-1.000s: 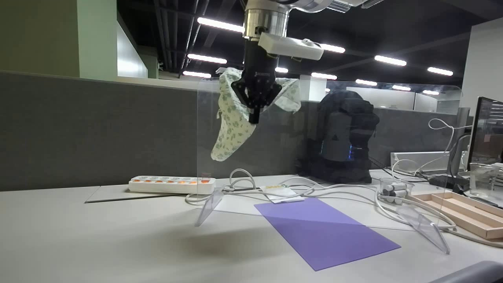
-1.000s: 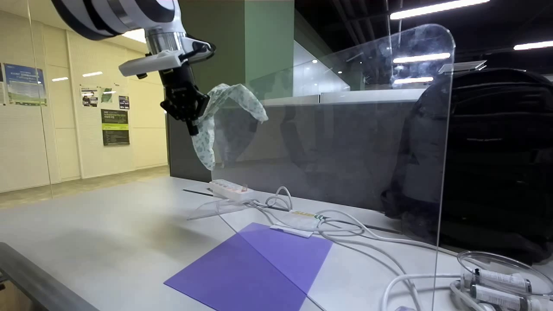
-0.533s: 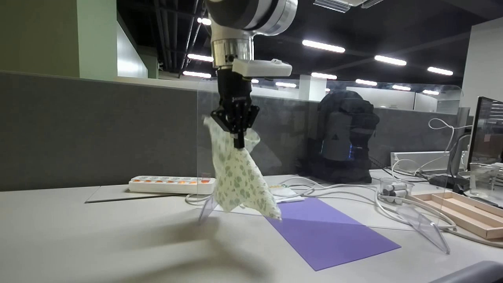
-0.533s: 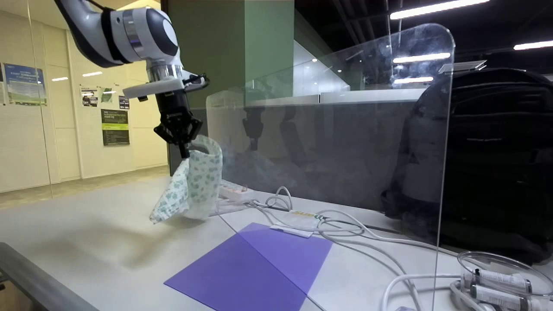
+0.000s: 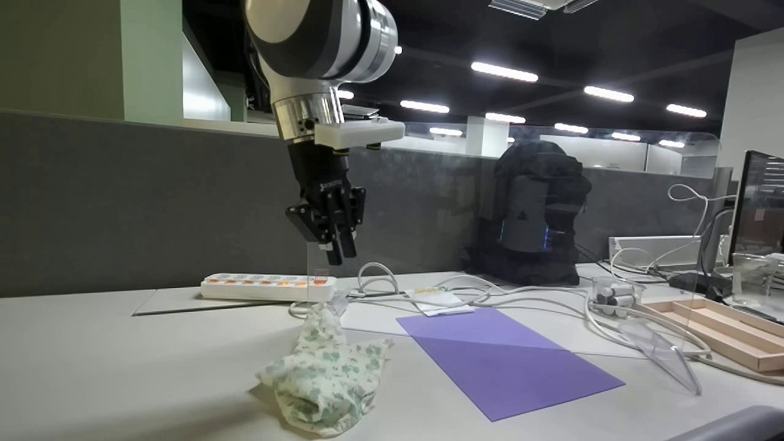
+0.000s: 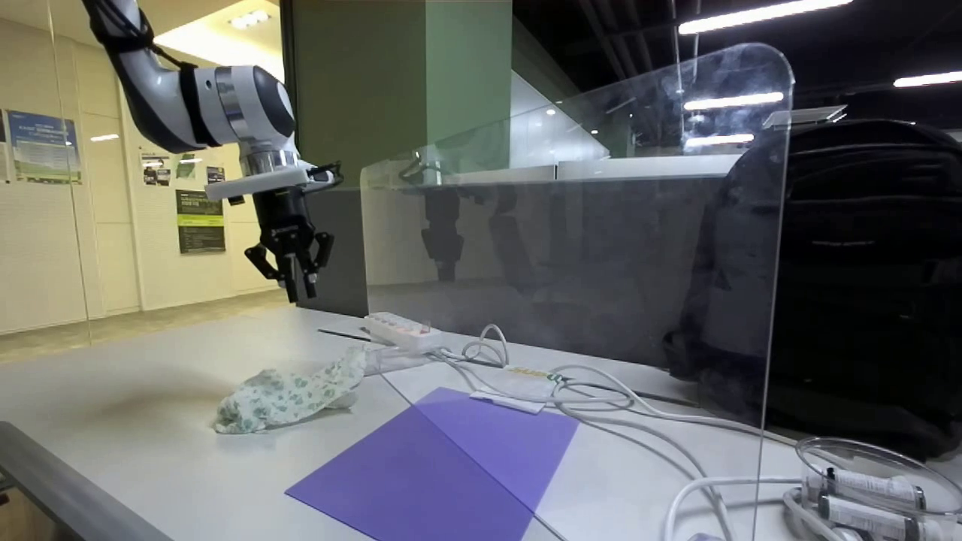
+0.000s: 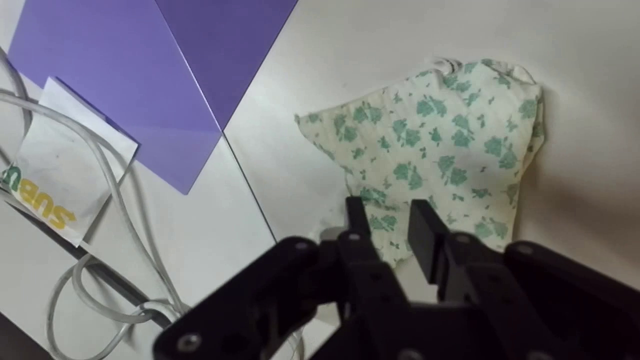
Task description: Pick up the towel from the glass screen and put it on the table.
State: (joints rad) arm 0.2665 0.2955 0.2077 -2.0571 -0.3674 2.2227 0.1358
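Note:
The towel, pale with green leaf print, lies crumpled on the table. It also shows in an exterior view and below the fingers in the wrist view. One end reaches the clear foot of the glass screen; whether it rests on the foot I cannot tell. The glass screen stands upright and also shows in an exterior view. My gripper is above the towel, apart from it, beside the screen's near end. Its fingers are parted and empty in the wrist view.
A purple sheet lies flat under the screen. Behind are a white power strip, loose white cables and a paper packet. A black backpack, a clear cup of small bottles and a wooden tray stand beyond.
My gripper has come down and away from the screen's top with the towel, then opened. The towel has dropped from the fingers onto the table.

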